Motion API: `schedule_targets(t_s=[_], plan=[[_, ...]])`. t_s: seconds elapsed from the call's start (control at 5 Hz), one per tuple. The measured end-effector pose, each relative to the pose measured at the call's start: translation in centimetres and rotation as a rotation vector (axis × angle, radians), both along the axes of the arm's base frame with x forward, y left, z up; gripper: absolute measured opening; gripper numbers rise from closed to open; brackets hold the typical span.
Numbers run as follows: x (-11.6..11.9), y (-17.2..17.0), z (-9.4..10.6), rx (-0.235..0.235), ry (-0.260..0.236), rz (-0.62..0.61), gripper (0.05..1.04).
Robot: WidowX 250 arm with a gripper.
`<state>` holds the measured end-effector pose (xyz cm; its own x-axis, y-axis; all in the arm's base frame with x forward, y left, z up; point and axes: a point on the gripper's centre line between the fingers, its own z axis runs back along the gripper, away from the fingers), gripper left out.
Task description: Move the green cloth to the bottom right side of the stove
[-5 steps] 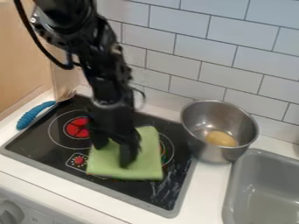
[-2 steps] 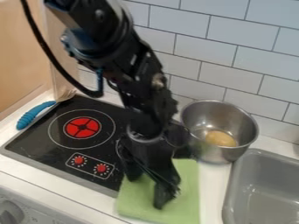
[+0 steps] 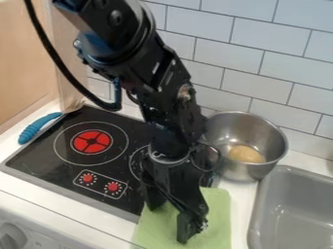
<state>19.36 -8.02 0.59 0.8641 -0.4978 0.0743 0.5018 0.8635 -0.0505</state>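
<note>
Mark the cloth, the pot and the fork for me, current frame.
Cloth (image 3: 218,216): camera view, on its green surface right of the gripper (image 3: 168,224).
Pot (image 3: 244,171): camera view, on its outer wall.
Fork (image 3: 35,130): camera view, on its blue handle.

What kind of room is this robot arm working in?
Probably a toy or mock-up kitchen: there's a black stovetop with red burner markings, a grey sink basin at the right, and a metal pot on the white counter.
</note>
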Motion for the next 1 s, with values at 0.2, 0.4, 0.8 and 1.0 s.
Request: schedule_targets(t_s=[0.2,0.4,0.8,1.0], plan=[[0.0,0.6,0.9,-0.011,-0.005,-0.007,0.999],[0.4,1.6,2.2,-0.015,-0.034,0.004,0.999],[0.4,2.9,6.1,-0.120,-0.114,0.009,0.999],[0.4,3.0,6.1,-0.119,-0.117,-0.001,0.999]])
